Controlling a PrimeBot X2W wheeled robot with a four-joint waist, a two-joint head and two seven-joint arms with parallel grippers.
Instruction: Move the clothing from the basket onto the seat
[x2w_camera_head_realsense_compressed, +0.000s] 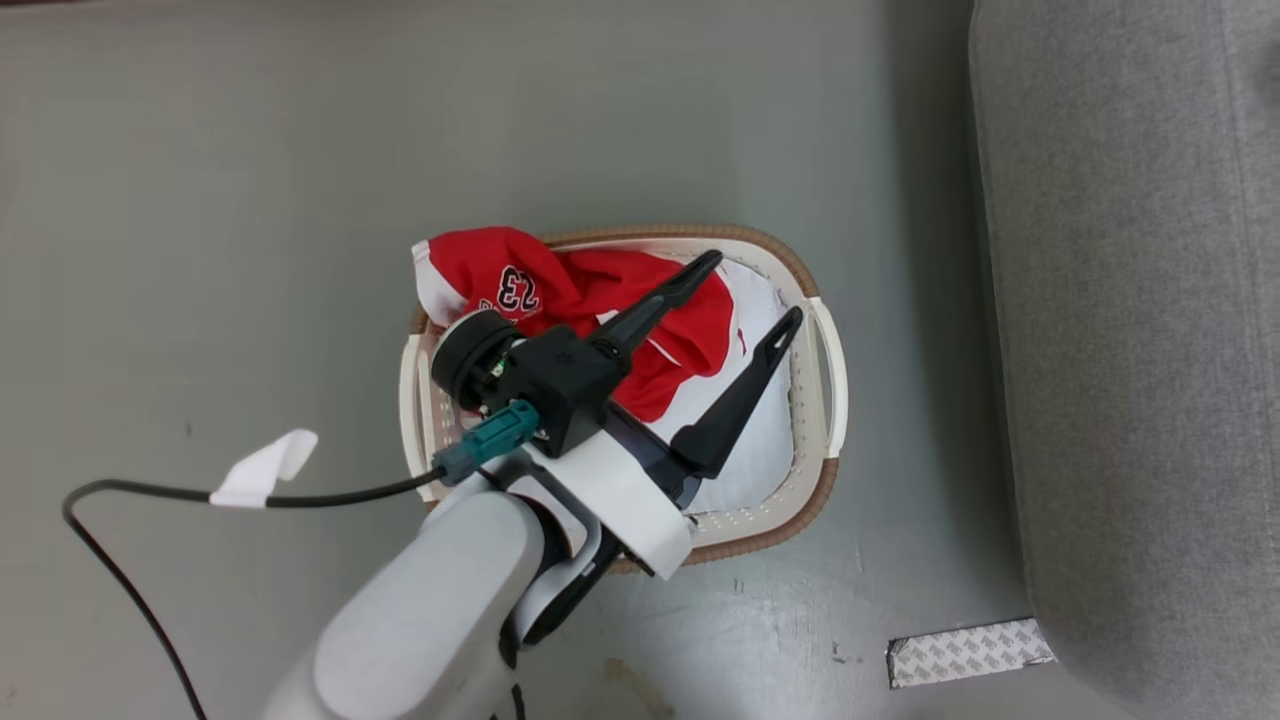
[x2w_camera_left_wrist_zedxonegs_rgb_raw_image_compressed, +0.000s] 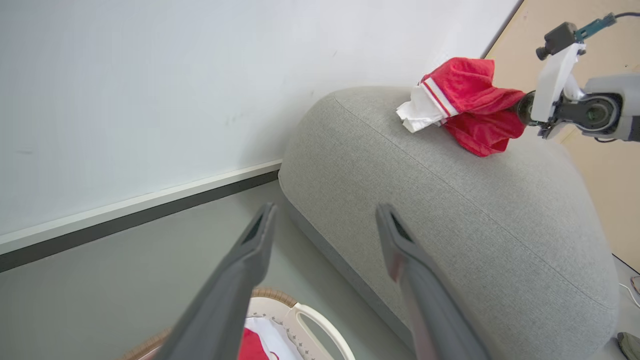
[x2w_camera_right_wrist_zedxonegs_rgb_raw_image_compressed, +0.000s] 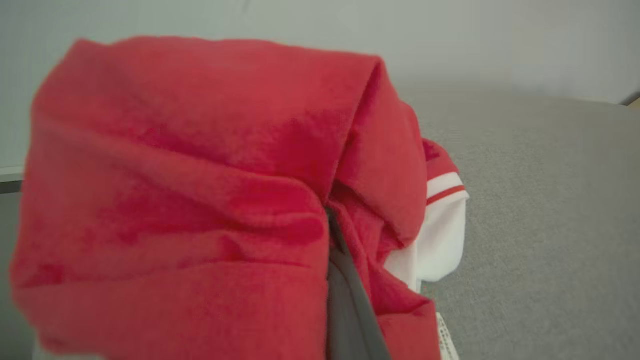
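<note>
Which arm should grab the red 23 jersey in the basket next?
Left. The open left pincer hangs above the red 23 jersey in the cream perforated plastic basket; the right pincer is shut on another red garment over the grey fabric seat.

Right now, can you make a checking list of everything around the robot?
Surface: grey floor, scuffed in places.
Job's things: red jersey marked 23 lies in the basket on a white liner; another red garment is over the grey seat.
Clutter: patterned tape patch on the floor.
Pincers: left pincer open above the basket, holding nothing; right pincer shut on the red garment.
Cables: black cable with a white tag, plugged in at the left wrist.
Surroundings: white wall.
</note>
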